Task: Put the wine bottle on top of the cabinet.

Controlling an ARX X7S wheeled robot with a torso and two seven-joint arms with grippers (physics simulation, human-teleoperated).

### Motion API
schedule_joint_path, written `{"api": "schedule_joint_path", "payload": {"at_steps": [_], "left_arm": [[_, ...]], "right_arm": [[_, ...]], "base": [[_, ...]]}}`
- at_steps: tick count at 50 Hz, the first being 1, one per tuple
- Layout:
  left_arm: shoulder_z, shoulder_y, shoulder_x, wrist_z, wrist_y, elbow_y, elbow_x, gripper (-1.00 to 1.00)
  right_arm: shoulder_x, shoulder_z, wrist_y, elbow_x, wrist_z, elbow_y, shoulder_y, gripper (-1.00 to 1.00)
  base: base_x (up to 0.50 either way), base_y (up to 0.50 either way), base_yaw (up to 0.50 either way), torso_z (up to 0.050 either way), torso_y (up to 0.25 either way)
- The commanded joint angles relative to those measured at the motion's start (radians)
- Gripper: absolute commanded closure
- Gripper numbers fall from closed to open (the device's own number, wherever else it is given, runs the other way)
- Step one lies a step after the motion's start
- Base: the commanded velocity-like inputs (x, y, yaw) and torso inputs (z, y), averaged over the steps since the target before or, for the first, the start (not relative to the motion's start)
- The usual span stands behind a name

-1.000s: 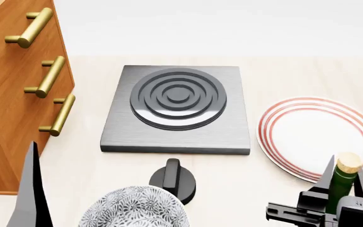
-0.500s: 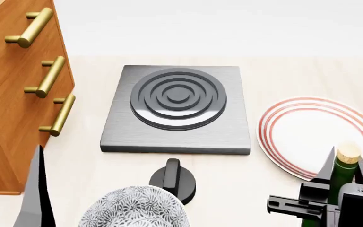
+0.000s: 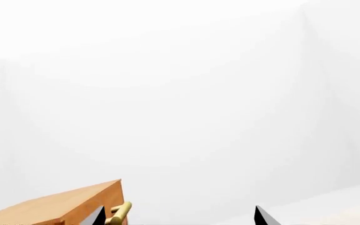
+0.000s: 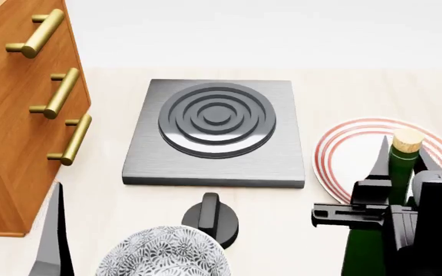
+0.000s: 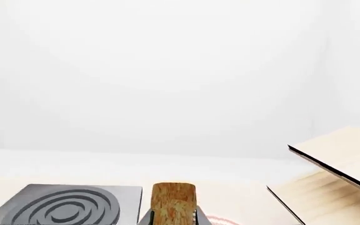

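The wine bottle (image 4: 400,168) is dark green with a tan cork (image 4: 407,140) and stands upright at the right of the head view, in front of the striped plate. My right gripper (image 4: 403,160) is shut on its neck just below the cork. In the right wrist view the cork (image 5: 174,200) sits tight between the two fingertips of the right gripper (image 5: 174,220). The orange-brown cabinet (image 4: 10,126) with brass handles fills the left edge; most of its top is out of the head view. My left gripper (image 3: 180,218) is open and holds nothing, with the cabinet's corner (image 3: 61,206) beside one fingertip.
A grey hot plate (image 4: 217,132) lies at the centre, with a black knob (image 4: 212,218) and a patterned bowl (image 4: 163,253) in front of it. A red-ringed plate (image 4: 359,158) lies at the right. A pale slanted rack (image 5: 336,173) stands beyond it. One left finger (image 4: 52,241) shows near the cabinet.
My right gripper has risen with the bottle and drifted slightly left, so more of the green body shows. The left finger has slid a little right and lower.
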Motion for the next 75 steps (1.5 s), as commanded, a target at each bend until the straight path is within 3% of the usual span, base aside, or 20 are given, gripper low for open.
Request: {"api": "schedule_joint_path", "payload": {"at_steps": [1, 22, 39, 55, 60, 64, 75], "left_arm": [[0.0, 0.004, -0.012, -0.007, -0.002, -0.009, -0.01, -1.0], [0.071, 0.012, -0.036, 0.016, -0.06, -0.022, -0.014, -1.0], [0.133, 0.063, -0.031, 0.0, -0.097, -0.066, -0.086, -1.0], [0.24, -0.07, -0.057, 0.042, -0.115, -0.207, -0.099, -1.0], [0.232, -0.124, -0.041, 0.054, -0.095, -0.268, -0.14, -1.0], [0.168, -0.128, 0.009, 0.057, -0.077, -0.301, -0.264, -1.0], [0.186, -0.232, 0.002, 0.006, -0.08, -0.391, -0.334, -1.0]], "right_arm": [[-0.009, -0.015, 0.078, 0.092, -0.065, -0.04, 0.094, 1.0], [-0.106, -0.168, 0.132, 0.114, -0.081, 0.026, 0.339, 1.0], [-0.152, -0.215, 0.128, 0.121, -0.076, 0.03, 0.402, 1.0], [-0.174, -0.248, 0.107, 0.119, -0.076, 0.044, 0.421, 1.0], [-0.173, -0.25, 0.098, 0.121, -0.077, 0.043, 0.408, 1.0], [-0.172, -0.245, 0.11, 0.135, -0.07, 0.025, 0.408, 1.0], [-0.17, -0.248, 0.111, 0.144, -0.061, 0.011, 0.409, 1.0]], "base": [[0.0, 0.0, 0.0, 0.0, 0.0], [0.0, 0.0, 0.0, 0.0, 0.0], [0.0, 0.0, 0.0, 0.0, 0.001], [0.0, 0.0, 0.0, 0.0, 0.001], [0.0, 0.0, 0.0, 0.0, 0.0], [0.0, 0.0, 0.0, 0.0, 0.003], [0.0, 0.0, 0.0, 0.0, 0.0]]}}
